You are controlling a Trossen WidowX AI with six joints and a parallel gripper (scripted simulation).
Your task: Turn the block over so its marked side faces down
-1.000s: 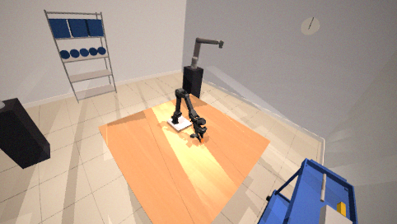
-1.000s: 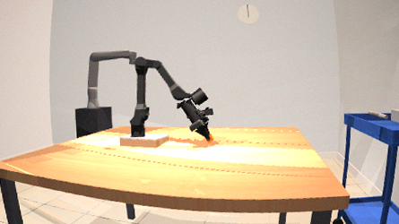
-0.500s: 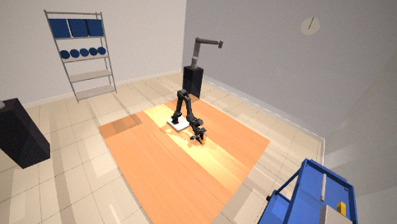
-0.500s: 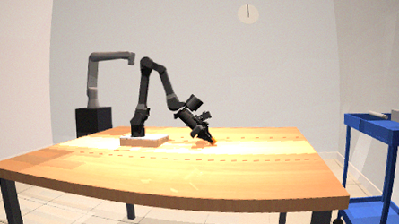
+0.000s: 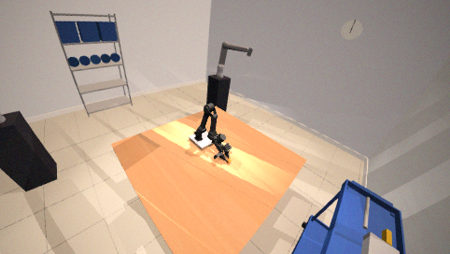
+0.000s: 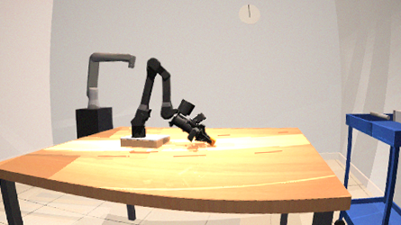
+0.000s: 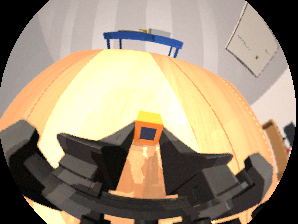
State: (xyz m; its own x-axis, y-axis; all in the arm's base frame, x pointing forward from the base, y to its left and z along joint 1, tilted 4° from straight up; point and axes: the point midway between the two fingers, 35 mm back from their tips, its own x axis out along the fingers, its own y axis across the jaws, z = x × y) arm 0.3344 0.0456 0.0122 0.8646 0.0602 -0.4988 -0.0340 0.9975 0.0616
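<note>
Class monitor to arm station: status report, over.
Gripper shut on orange block. Dark-marked side facing the wrist camera, not down. Nothing seen blocking the block.

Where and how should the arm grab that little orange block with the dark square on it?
By its two opposite side faces, where the gripper already pinches the orange block. Coming in slanted from the base side looks best: the squarish block fits between both fingers, leaving the marked face uncovered.
</note>
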